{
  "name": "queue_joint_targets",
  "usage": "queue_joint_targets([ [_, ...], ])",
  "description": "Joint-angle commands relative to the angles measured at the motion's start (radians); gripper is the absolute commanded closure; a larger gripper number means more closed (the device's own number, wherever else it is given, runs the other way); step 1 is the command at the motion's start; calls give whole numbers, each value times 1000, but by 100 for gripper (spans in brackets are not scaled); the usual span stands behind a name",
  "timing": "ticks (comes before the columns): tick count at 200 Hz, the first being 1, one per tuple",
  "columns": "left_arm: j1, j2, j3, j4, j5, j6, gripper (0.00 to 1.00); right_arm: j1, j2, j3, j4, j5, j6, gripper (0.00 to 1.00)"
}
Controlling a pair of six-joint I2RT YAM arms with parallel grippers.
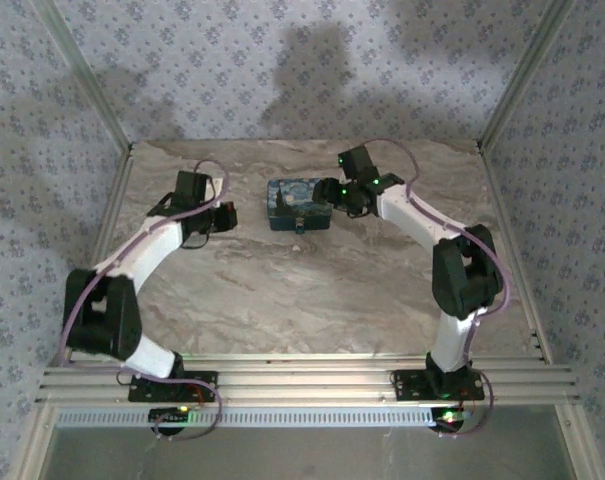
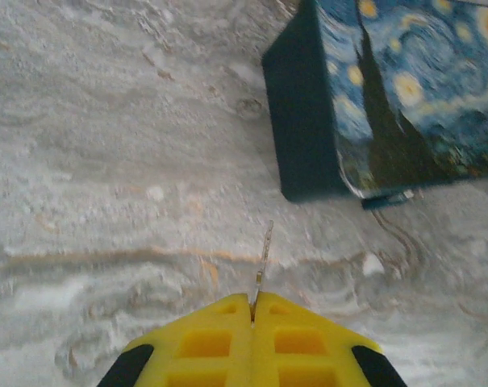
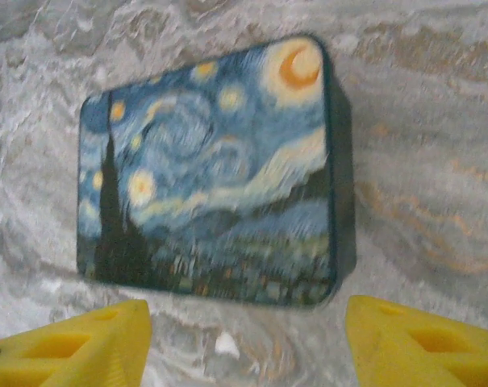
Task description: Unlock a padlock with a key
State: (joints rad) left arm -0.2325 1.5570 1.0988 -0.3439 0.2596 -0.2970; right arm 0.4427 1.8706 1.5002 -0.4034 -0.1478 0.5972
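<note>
It looked like a robot test cell: a marbled table [image 1: 282, 300] boxed in by wallpapered panels [image 1: 282, 60] on aluminium framing [image 1: 523, 75], arms [image 1: 142, 255] bolted to a rail [image 1: 312, 382].

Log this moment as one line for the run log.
left gripper shut on key, key poking out front | right gripper open, facing box lid, no contact | padlock at clasp on box front, key not inserted
</note>
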Motion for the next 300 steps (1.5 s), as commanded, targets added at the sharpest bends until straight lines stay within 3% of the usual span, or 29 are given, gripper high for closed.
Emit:
queue_joint_targets([
  [1, 4, 106, 125, -17, -4, 21, 100, -38, 94, 69, -61, -22, -43, 33],
  [28, 3, 255, 252, -37, 20, 22, 100, -56, 200, 158, -66, -72, -71, 36],
  [64, -37, 423, 407, -81, 49, 21, 100, -47, 282, 209, -44, -169, -107, 64],
  [116, -191, 467, 412, -74, 62, 6, 100, -37, 179, 2, 14, -185, -103, 71],
  [158, -257, 347, 220, 36, 51, -34, 100, -10, -16, -237, 63, -151, -70, 69],
  [172, -253, 319, 183, 50, 37, -34, 100, -8, -61, -254, 38, -137, -73, 59],
  [186, -233, 296, 153, 56, 40, -30, 100, -8, -110, -259, -2, -85, -68, 41],
  [204, -193, 252, 98, 67, 63, -28, 100, -12, -193, -293, -19, -13, -56, 36],
  [230, -131, 137, -41, 133, 128, -16, 100, 16, -330, -414, 7, 99, -20, 34],
  [253, -99, 28, -150, 165, 164, -16, 100, 141, -391, -489, 26, 257, 1, 37],
  [273, -99, -56, -222, 145, 182, -13, 100, 274, -367, -510, 43, 378, 60, 39],
  [300, -115, -153, -288, 90, 203, -12, 100, 389, -267, -466, 75, 440, 114, 41],
])
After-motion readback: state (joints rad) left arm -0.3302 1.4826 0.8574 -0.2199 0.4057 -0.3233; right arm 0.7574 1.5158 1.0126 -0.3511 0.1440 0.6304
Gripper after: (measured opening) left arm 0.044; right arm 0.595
